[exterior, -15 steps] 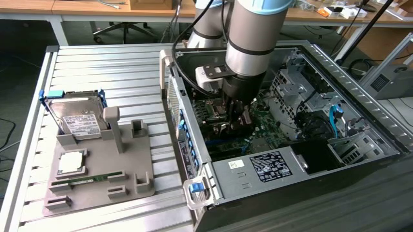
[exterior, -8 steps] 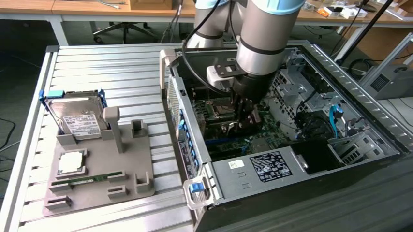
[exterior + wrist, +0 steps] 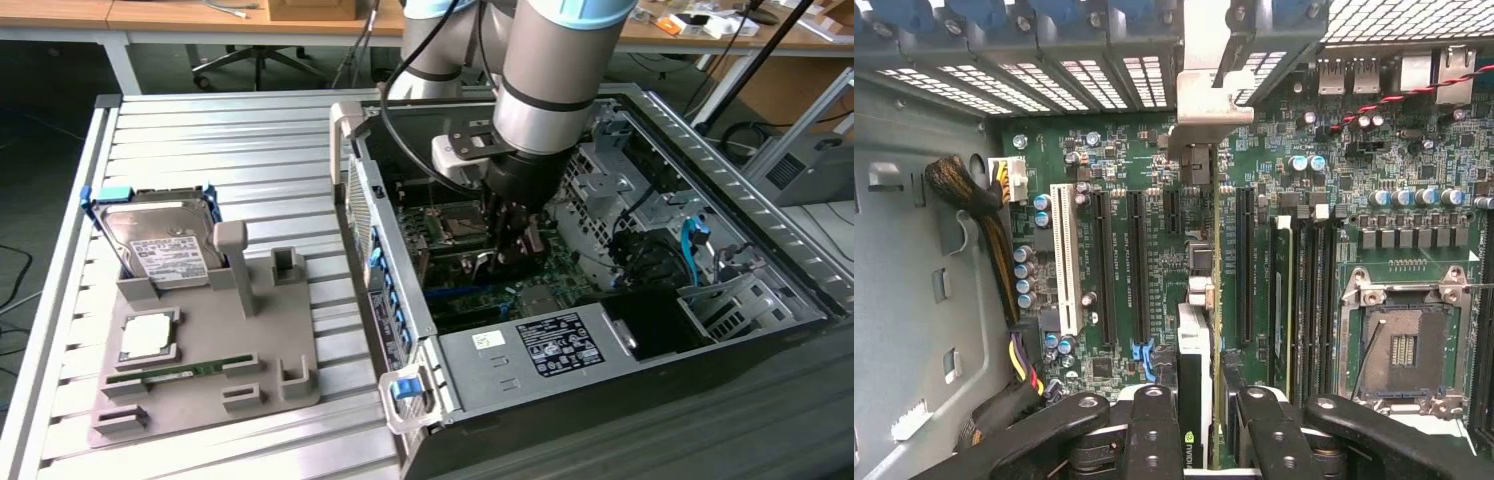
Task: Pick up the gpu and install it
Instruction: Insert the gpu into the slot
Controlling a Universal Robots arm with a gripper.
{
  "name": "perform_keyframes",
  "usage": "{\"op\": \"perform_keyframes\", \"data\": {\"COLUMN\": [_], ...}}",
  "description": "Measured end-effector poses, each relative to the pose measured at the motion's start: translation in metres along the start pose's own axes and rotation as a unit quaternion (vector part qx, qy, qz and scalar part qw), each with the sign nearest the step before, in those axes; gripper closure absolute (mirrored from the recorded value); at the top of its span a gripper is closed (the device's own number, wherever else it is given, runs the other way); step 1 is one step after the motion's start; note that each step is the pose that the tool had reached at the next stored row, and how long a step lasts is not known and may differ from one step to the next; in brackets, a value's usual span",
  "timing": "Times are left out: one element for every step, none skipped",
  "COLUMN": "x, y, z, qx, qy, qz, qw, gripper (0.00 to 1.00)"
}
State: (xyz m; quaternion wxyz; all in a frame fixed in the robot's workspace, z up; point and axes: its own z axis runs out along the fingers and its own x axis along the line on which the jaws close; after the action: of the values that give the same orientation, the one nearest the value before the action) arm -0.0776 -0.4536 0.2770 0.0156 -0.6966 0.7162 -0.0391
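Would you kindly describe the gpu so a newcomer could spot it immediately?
Look inside the open computer case, where the arm reaches down over the motherboard. The gpu is the thin card held edge-on in the gripper, unlike the hard drive resting outside on the grey holder.

- exterior view: even, bright overhead room light; the ribbed metal bench reads pale and slightly washed, with soft sheen along its ridges.
- the inside of the computer case is dimmer; the arm casts a soft shadow over the motherboard below it.
- the far lower corner of the case falls nearly black, detail lost there.
- the arm's grey shell carries a mild highlight, no hard glare.
- wrist view: lit flatly and fairly brightly; the green board is sharp with readable parts.
- the metal bracket is overexposed, almost white.
- the dark fingers close to the lens look soft and slightly blurred.
- straight lines bow a little toward the wrist picture's edges.
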Motion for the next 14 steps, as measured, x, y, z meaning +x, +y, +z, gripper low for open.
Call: {"op": "perform_keyframes", "data": {"x": [0.0000,0.0000,0.0000,0.0001,0.0002,0.0003,0.0004,0.0003,0.0004,0.0004,0.0004,0.0004,0.0004,0.0004], "y": [0.0000,0.0000,0.0000,-0.0001,-0.0001,0.0000,0.0000,0.0000,0.0000,0.0000,-0.0001,0.0000,0.0000,0.0000], "z": [0.0000,0.0000,0.0000,0.0000,0.0000,0.0000,0.0000,0.0000,0.0000,0.0001,0.0001,0.0000,0.0000,-0.0001], "qx": [0.0000,0.0000,0.0000,-0.0002,-0.0003,-0.0005,-0.0007,-0.0007,-0.0007,-0.0007,-0.0006,-0.0006,-0.0006,-0.0006], "qy": [0.0000,0.0000,-0.0001,-0.0059,-0.0113,-0.0194,-0.0239,-0.0242,-0.0243,-0.0238,-0.0225,-0.0202,-0.0198,-0.0198], "qz": [0.000,0.000,0.000,0.000,0.001,0.001,0.002,0.002,0.002,0.002,0.002,0.002,0.002,0.002], "qw": [1.0000,1.0000,1.0000,1.0000,0.9999,0.9998,0.9997,0.9997,0.9997,0.9997,0.9997,0.9998,0.9998,0.9998], "gripper": [0.73,0.73,0.73,0.73,0.73,0.73,0.73,0.73,0.73,0.73,0.73,0.73,0.73,0.73]}}
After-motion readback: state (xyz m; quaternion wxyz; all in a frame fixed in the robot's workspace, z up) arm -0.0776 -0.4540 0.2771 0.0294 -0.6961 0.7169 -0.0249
